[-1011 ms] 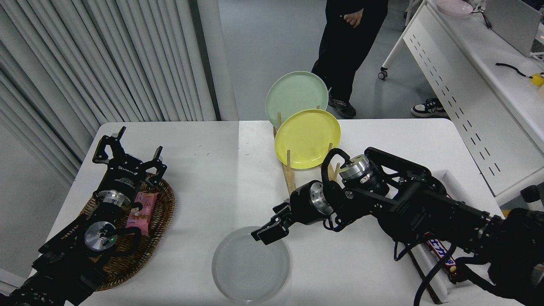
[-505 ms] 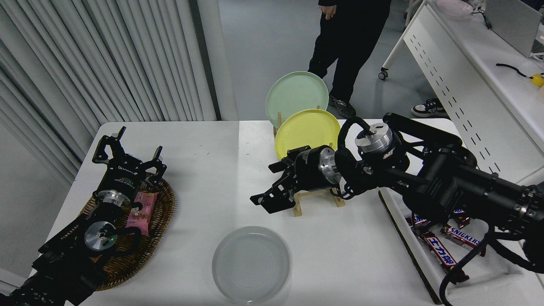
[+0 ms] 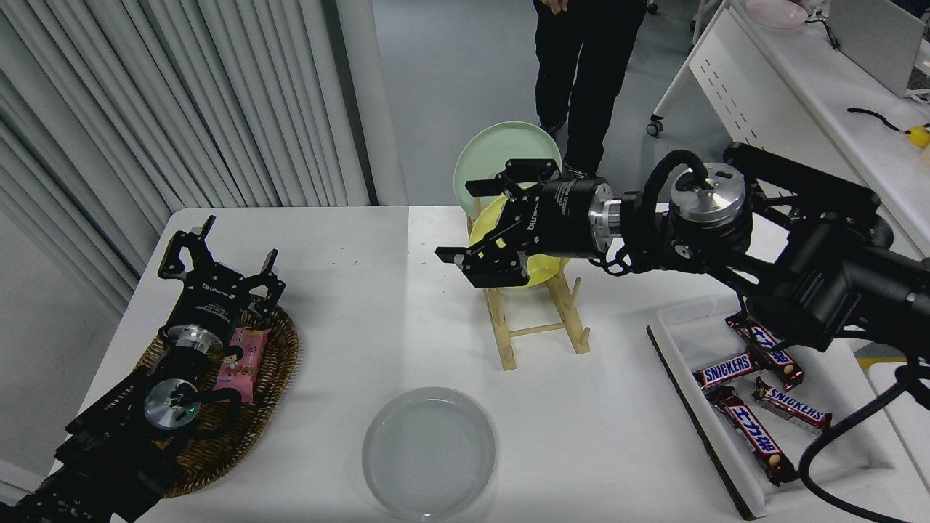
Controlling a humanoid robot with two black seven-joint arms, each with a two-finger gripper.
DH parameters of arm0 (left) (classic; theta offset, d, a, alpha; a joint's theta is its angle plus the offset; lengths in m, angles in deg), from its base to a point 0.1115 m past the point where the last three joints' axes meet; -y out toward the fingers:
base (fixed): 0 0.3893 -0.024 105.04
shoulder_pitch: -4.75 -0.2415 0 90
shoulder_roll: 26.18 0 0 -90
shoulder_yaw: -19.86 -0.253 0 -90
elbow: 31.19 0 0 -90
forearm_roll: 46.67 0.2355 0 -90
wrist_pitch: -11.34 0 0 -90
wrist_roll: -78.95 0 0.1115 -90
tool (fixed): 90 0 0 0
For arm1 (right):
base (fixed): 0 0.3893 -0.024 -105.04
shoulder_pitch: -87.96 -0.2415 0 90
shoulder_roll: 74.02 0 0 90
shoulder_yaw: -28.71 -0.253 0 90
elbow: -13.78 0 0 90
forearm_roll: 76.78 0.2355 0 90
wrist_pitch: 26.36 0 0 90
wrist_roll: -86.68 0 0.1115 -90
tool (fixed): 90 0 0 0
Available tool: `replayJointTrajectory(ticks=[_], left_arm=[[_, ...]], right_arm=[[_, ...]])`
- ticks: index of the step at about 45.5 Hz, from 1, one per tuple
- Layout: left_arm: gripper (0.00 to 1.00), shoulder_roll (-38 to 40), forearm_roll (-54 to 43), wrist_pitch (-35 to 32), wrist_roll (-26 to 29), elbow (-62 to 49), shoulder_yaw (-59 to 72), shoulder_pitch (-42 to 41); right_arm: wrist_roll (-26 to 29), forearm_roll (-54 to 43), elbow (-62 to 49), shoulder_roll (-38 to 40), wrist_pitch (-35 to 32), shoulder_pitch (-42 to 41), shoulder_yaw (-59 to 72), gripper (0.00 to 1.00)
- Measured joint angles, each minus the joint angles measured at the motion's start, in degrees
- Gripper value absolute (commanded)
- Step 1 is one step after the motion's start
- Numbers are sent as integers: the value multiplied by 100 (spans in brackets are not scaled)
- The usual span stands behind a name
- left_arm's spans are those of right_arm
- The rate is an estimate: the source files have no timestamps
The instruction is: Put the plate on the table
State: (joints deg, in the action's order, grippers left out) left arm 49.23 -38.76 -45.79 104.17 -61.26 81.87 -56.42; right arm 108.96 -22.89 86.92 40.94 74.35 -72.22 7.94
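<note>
The light-grey plate [image 3: 429, 452] lies flat on the white table [image 3: 349, 312] near its front edge, with nothing touching it. My right gripper [image 3: 455, 222] hangs open and empty well above and behind the plate. It is in front of the yellow plate [image 3: 543, 270] on the wooden rack [image 3: 538, 328]. My left gripper [image 3: 234, 245] is parked open at the lower left over a wicker basket [image 3: 276, 363].
A pale green plate [image 3: 494, 149] stands behind the yellow one in the rack. A white tray [image 3: 679, 330] with chocolate bars sits at the right. A pink snack [image 3: 243, 363] lies in the basket. A person [image 3: 581, 65] stands beyond the far edge, next to a white perforated desk [image 3: 785, 167].
My right gripper has lifted off the light-grey plate and moved up and back towards the rack, uncovering the tray. The plate stayed flat on the table. The person stepped slightly.
</note>
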Motion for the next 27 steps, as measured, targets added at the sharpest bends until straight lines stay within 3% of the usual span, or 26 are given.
replayJointTrajectory(ticks=[14, 27], left_arm=[[100, 0, 0, 1, 0, 0, 1, 0], [100, 0, 1, 1, 0, 0, 1, 0]], right_arm=[[-572, -668, 48, 271, -525, 85, -733, 100], [-1965, -1659, -242, 481, -747, 295, -1126, 100]])
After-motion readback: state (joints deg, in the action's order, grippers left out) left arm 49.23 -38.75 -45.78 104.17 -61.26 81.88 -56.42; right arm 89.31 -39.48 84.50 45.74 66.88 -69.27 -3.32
